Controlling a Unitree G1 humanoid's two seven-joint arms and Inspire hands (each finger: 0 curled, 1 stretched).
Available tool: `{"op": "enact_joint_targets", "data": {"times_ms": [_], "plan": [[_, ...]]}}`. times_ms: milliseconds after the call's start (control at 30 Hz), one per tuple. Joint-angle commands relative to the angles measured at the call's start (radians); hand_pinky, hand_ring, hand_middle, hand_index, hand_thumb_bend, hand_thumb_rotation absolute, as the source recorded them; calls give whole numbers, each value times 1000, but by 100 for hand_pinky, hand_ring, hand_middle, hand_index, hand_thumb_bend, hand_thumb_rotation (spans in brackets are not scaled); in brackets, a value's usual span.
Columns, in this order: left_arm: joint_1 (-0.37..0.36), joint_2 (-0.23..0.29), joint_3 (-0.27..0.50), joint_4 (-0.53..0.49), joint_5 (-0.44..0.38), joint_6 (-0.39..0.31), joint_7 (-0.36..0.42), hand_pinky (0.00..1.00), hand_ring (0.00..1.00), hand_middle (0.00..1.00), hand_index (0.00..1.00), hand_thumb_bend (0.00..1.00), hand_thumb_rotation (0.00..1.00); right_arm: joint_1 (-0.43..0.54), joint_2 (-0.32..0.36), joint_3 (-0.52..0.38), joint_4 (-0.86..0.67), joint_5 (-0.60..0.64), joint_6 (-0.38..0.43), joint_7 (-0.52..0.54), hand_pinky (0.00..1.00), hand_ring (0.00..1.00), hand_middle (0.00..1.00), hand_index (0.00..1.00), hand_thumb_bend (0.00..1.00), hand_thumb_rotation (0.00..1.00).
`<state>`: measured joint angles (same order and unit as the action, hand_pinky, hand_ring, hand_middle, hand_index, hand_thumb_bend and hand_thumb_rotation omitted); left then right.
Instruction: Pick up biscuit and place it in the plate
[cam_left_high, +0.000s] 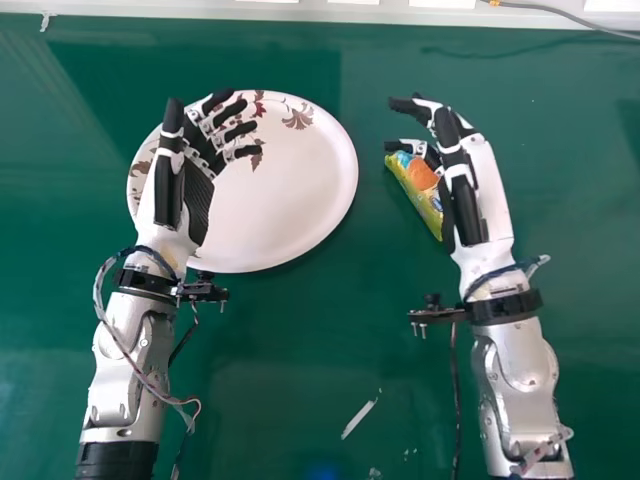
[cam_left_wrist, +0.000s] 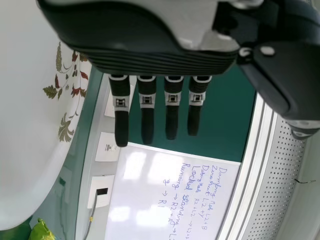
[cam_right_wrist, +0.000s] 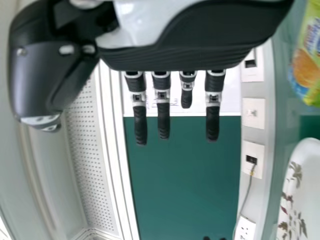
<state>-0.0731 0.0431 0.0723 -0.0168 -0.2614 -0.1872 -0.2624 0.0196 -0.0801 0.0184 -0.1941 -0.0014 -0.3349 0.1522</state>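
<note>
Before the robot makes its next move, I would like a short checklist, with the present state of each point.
1. Biscuit packet visible, beside the right hand: ok, though partly covered by it in the head view.
2. Right hand open, ready to grasp: ok.
3. Packet gripped for lifting: not ok, no fingers are curled round it.
4. Plate face up, with room for the packet: ok, its right part is bare.
5. Left hand away from the plate: not ok, it overlaps the left side in the head view.
6. Left hand touching the plate: cannot tell.
</note>
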Motion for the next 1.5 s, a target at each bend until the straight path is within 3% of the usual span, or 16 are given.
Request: {"op": "enact_joint_targets", "data": {"times_ms": [0, 367, 733, 1100, 1467], "plan": [[4, -6, 9, 8, -18, 0, -2, 63, 77, 85, 88, 100, 85, 20, -7, -5, -38, -9, 13, -11, 62, 81, 80, 71, 83, 78], [6, -12, 5, 14, -12, -3, 2, 64, 78, 87, 91, 100, 82, 50, -20, -29, -184, -7, 82, -27, 63, 81, 79, 71, 83, 79], [5, -19, 7, 24, -11, -6, 8, 67, 78, 86, 91, 100, 92, 92, -19, -43, -315, -114, 97, -92, 61, 80, 79, 70, 84, 78], [6, -24, 6, 25, -8, -8, 14, 71, 81, 88, 92, 100, 93, 85, -45, -54, -401, -139, 160, -87, 61, 80, 79, 70, 83, 78], [1, -26, 6, 43, -7, -23, 11, 72, 81, 89, 92, 100, 87, 41, -96, -80, -426, -185, 183, -77, 61, 80, 79, 70, 85, 77]]}}
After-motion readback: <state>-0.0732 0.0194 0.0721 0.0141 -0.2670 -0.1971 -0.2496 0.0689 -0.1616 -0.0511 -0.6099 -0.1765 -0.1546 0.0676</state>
